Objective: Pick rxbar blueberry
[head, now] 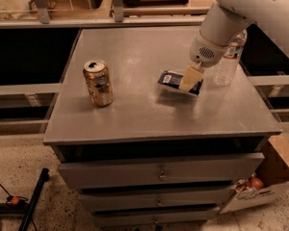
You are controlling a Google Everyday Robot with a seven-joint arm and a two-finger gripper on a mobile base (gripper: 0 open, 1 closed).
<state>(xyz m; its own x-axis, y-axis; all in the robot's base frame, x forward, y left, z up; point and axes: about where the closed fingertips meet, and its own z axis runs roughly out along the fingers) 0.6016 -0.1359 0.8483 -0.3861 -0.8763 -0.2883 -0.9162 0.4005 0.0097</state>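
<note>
Rxbar blueberry (171, 78) sits tilted just above the middle-right of the grey cabinet top (135, 114), a dark patch on the surface beneath it. The gripper (189, 83) pinches it: one pale finger (190, 75) lies across the wrapper, covering its right-of-middle part, and the other finger is hidden behind. Lettering on the rxbar blueberry is too small to read. The white arm (250, 8) is cut off by the top right edge and hides part of the clear water bottle (229, 61). A gold can (98, 83) stands upright well to the left. Drawers (159, 172) are shut, so their contents cannot be seen. A cardboard box (274, 177) on the floor is cropped and holds something reddish that I cannot identify.
</note>
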